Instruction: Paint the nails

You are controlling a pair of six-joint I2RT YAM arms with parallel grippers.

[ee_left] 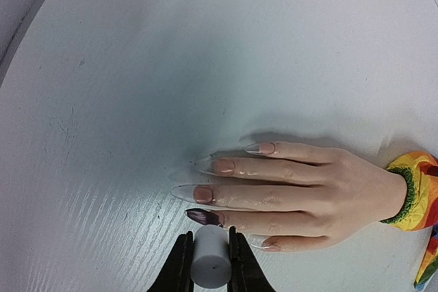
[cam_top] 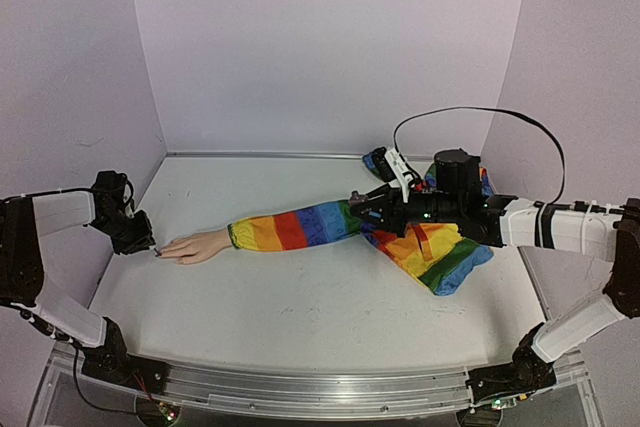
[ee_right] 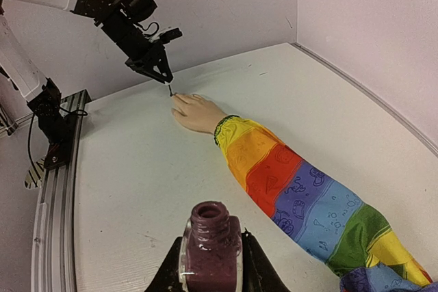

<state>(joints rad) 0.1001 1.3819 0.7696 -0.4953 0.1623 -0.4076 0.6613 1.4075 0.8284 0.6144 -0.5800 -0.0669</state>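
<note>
Nails point(ee_left: 203, 194) tipped the fingers of the hand point(ee_left: 301, 193), which lay palm down toward the left of the white table point(cam_top: 300, 307), its faintly grained top scuffed in places. They were long and clear and pointed left, except for one dark nail point(ee_left: 204, 217). Pale lilac walls point(cam_top: 320, 47) closed in three sides. A rainbow sleeve point(cam_top: 300, 227) ran right from the wrist. The left gripper point(ee_left: 210, 254), angled down from the left, was clamped on a pale cap point(ee_left: 210, 268) just beside the dark nail. The right gripper point(ee_right: 211, 264), its arm stretched over the sleeve's far end, gripped an open purple bottle point(ee_right: 209, 234) upright.
</note>
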